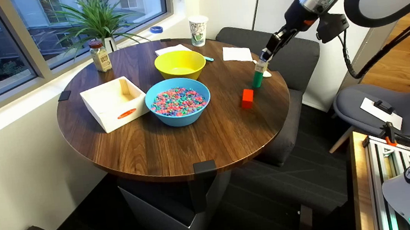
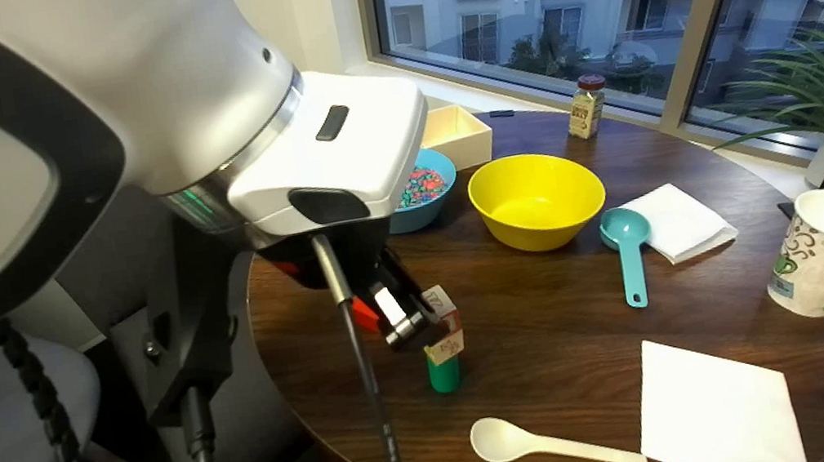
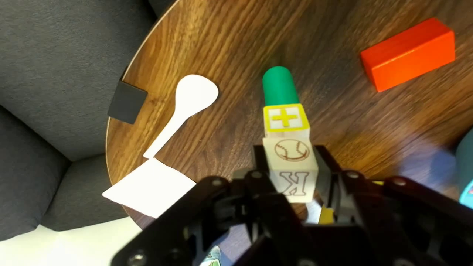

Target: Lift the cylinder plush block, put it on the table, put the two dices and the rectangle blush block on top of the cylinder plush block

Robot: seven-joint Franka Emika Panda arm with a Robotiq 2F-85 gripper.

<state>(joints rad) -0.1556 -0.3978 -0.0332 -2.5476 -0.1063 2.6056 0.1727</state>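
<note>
Probably placing upper die [image 3: 292, 170] | gripping it in end effector [image 3: 291, 161] | seemingly on lower die [image 3: 286, 120], atop green cylinder [image 3: 279, 87] upright on worktop [image 3: 229, 55] | next, likely: gentle release, clear retreat, fetch nearby red block [image 3: 409, 55]

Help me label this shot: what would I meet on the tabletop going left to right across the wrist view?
White spoon → green block → red block → blue bowl, cut off by the right edge.
</note>
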